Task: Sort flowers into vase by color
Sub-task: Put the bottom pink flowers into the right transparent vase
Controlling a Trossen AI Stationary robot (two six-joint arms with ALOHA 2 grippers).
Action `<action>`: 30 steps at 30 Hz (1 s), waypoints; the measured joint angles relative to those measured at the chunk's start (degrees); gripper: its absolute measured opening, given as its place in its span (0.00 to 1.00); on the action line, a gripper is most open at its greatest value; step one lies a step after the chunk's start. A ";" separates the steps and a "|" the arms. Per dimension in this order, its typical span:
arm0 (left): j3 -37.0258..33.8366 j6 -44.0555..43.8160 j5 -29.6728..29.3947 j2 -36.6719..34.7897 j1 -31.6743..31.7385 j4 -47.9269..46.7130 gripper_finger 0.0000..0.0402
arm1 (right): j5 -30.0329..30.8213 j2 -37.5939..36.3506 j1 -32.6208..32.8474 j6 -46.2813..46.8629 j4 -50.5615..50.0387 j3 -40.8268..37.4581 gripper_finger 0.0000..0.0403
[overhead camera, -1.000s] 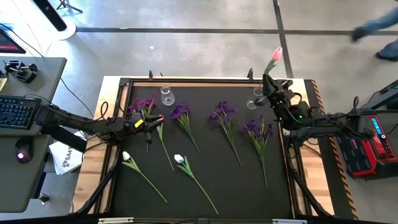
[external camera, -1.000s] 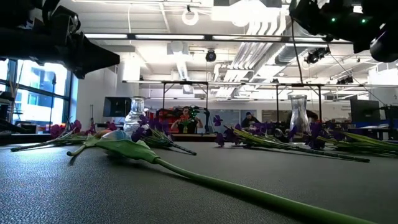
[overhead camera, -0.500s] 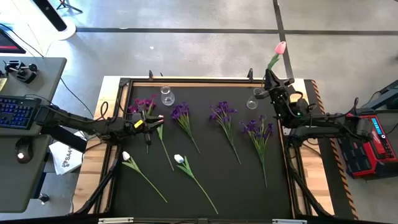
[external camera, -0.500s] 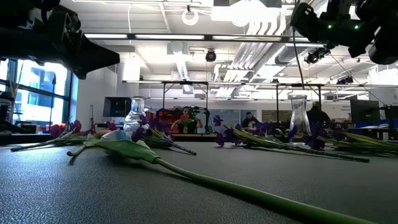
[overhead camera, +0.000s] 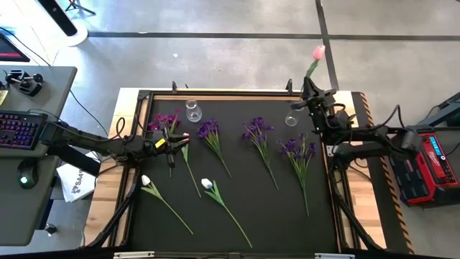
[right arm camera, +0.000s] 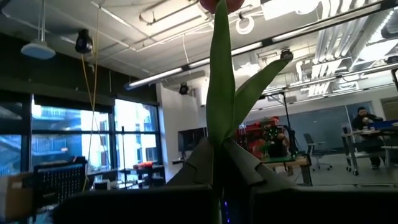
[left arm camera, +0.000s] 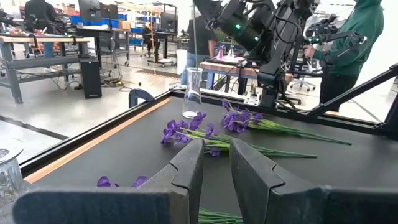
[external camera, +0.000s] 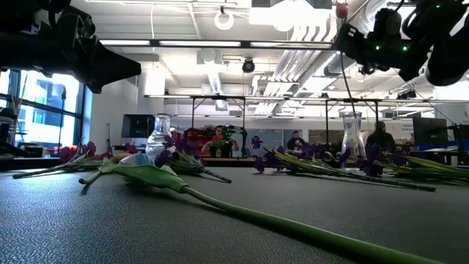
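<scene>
Pink tulip (overhead camera: 317,53) held upright by its stem in right gripper (overhead camera: 309,92), raised over desk (overhead camera: 244,208) far edge beside right vase (overhead camera: 291,120); left gripper (overhead camera: 172,143) narrow, low over purple flowers (overhead camera: 165,121) near left vase (overhead camera: 192,111).

In the right wrist view the pink tulip (right arm camera: 221,93) is cut off at twelve o'clock, only the base of its bloom showing, and its stem vanishes between the dark fingers (right arm camera: 249,165). In the left wrist view the glass vase (left arm camera: 7,167) at nine o'clock is cut by the edge. In the low view the long green stem (external camera: 308,232) runs out at five o'clock.
</scene>
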 joint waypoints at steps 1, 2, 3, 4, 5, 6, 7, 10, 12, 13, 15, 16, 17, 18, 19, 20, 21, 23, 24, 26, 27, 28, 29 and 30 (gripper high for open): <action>0.00 0.00 0.00 0.00 0.00 0.00 0.17 | -0.06 0.36 0.00 -0.32 0.01 0.00 0.00; 0.00 0.00 0.00 0.00 0.00 0.00 0.17 | -0.17 0.71 0.00 -0.57 0.01 0.00 0.00; 0.00 0.01 0.00 0.00 0.00 -0.01 0.17 | -0.34 1.04 0.00 -0.92 -0.02 0.00 0.00; 0.00 0.00 0.00 0.00 0.00 -0.01 0.17 | -0.36 1.28 0.00 -1.15 -0.12 0.00 0.00; 0.00 0.00 0.00 0.00 0.00 -0.01 0.17 | -0.39 1.42 0.00 -1.44 -0.33 0.01 0.00; 0.00 0.01 0.00 0.00 0.00 0.00 0.17 | -0.38 1.44 0.00 -1.54 -0.67 0.00 0.00; 0.00 0.00 0.00 0.00 0.00 -0.01 0.17 | -0.38 1.44 0.00 -1.84 -0.98 0.01 0.00; 0.00 0.02 0.01 0.00 0.00 0.00 0.17 | -0.38 1.44 0.00 -1.95 -1.51 0.02 0.00; 0.00 0.02 0.02 0.00 0.00 0.00 0.17 | -0.36 1.42 0.00 -1.93 -1.92 0.02 0.00; 0.00 0.02 0.02 0.00 0.00 -0.02 0.17 | -0.35 1.42 0.00 -1.94 -2.33 0.02 0.00; 0.00 0.03 0.02 0.00 0.00 -0.01 0.17 | -0.34 1.42 0.02 -1.92 -3.24 0.02 0.00; 0.00 0.04 0.02 0.00 0.00 -0.02 0.17 | -0.34 1.42 0.02 -1.88 -3.83 0.02 0.00; 0.00 0.02 0.02 0.00 0.00 -0.02 0.17 | -0.34 1.42 0.02 -1.40 -4.46 0.02 0.00; 0.00 0.02 0.02 0.00 0.00 -0.02 0.17 | -0.31 1.42 0.02 -0.86 -5.06 0.02 0.00; 0.00 0.02 0.02 0.00 0.00 -0.02 0.17 | -0.31 1.42 0.02 -0.39 -5.42 0.02 0.00; 0.00 0.02 0.02 0.00 0.00 -0.02 0.17 | -0.31 1.42 0.02 -0.07 -5.68 0.02 0.00; 0.00 0.02 0.08 0.00 0.00 -0.04 0.17 | -0.31 1.42 0.04 0.02 -5.90 0.02 0.00; 0.00 0.04 0.53 0.00 0.00 -0.03 0.17 | -0.31 1.42 0.09 0.02 -6.33 0.02 0.00; 0.00 0.04 0.70 0.00 0.00 -0.04 0.17 | -0.31 1.42 0.09 0.02 -6.48 0.02 0.00; 0.00 0.02 0.86 -0.01 0.00 -0.03 0.17 | -0.31 1.42 0.09 0.02 -6.91 0.02 0.00; 0.00 0.02 0.88 -0.02 0.00 -0.03 0.17 | -0.29 1.42 0.09 0.04 -7.15 0.02 0.00; 0.00 0.02 0.89 -0.01 0.00 -0.02 0.17 | -0.29 1.42 0.09 0.02 -7.44 0.02 0.00; 0.00 0.02 0.90 -0.02 0.00 -0.02 0.17 | -0.28 1.42 0.09 0.02 -7.62 0.02 0.00; 0.00 0.02 0.89 -0.02 0.00 -0.02 0.17 | 0.02 1.42 0.10 0.03 -7.79 0.02 0.00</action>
